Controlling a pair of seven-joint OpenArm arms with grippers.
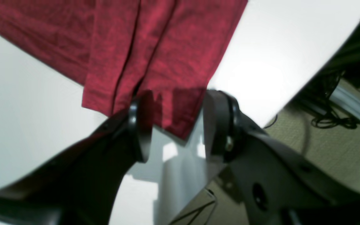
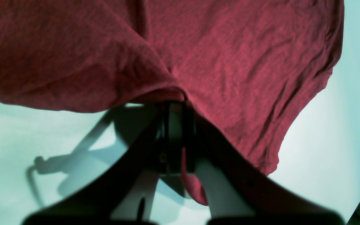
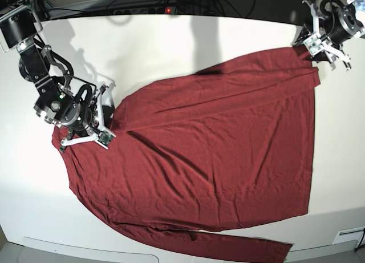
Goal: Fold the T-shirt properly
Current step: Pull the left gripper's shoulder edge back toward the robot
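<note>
Maroon knit T-shirt (image 3: pixel 217 154), long-sleeved, spread mostly flat and wrinkly across the white table (image 3: pixel 171 40); one sleeve runs along the table's near edge in the base view, bottom of picture. Right gripper (image 2: pixel 177 137) sits at the shirt's edge on the base view's left side; its jaws are pressed together, pinching a fold of the shirt fabric, and a small tail of red cloth hangs out below the pads in the right wrist view. Fabric rises up to that pinch point in a ridge, so the cloth there is lifted a bit off the table; the rest drapes away toward the upper right of the wrist picture. Left gripper (image 1: pixel 177 122) is at the far corner of the shirt, top right in the base view, near the table edge. Its jaws are spread apart, one on each side of the shirt's corner; cloth lies between them with a gap showing at each side, nothing clamped. Cannot tell whether the finger (image 1: pixel 139 128) touches the fabric. Pleated folds run up from that corner. Floor and cables (image 1: pixel 333 118) show beyond the table edge.
</note>
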